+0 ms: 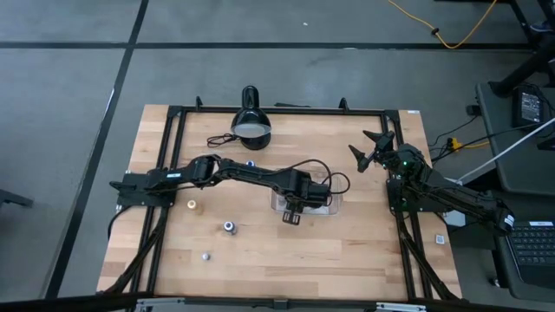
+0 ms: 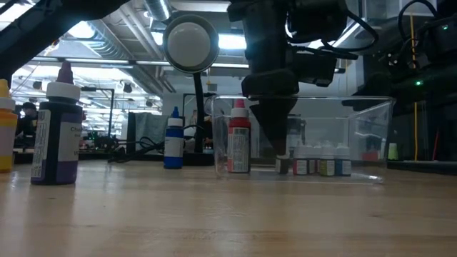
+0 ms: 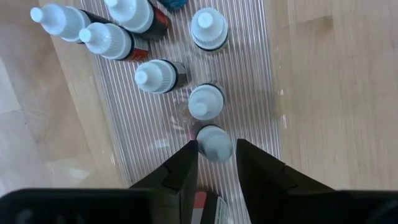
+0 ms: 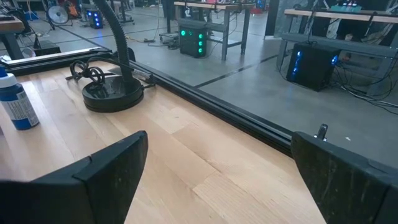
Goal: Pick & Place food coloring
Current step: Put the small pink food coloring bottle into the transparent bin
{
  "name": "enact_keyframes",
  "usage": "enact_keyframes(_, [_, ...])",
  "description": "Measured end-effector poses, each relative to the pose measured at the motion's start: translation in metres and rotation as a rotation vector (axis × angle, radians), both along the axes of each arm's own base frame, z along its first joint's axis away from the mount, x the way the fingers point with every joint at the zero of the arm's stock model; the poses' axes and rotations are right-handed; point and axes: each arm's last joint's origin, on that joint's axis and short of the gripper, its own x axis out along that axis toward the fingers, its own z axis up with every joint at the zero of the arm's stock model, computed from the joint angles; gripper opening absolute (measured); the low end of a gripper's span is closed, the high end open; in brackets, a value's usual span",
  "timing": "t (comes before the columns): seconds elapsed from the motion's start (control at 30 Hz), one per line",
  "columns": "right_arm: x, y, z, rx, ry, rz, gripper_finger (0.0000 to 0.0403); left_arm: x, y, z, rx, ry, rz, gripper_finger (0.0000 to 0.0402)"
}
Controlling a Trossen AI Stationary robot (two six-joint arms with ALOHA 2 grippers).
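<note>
Several small food coloring bottles with white tops stand in the clear ribbed tray at the table's middle. My left gripper points down into the tray, shut on one white-topped bottle; the low view shows it there. A red-topped bottle stands at the tray's left end. More bottles stand on the wood: blue-topped, orange, dark, a tiny one. My right gripper waits open at the right edge. My left gripper pinches the bottle's white top between its two fingers, coming from above and pointing down. The bottle stands upright. In the low view its base looks level with the neighbouring bottles on the tray floor.
A black dome lamp stands at the far edge with its cord beside it. In the low view a purple bottle and a yellow one stand near the camera. Bare wood lies along the near edge.
</note>
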Motion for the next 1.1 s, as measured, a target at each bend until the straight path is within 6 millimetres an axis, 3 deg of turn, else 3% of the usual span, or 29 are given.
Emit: enact_keyframes(1.1, [0.0000,0.0000,0.0000,0.001,-0.001,0.000,0.0394,0.0018,0.0007,0.0056,0.029,-0.016,-0.019,0.0097])
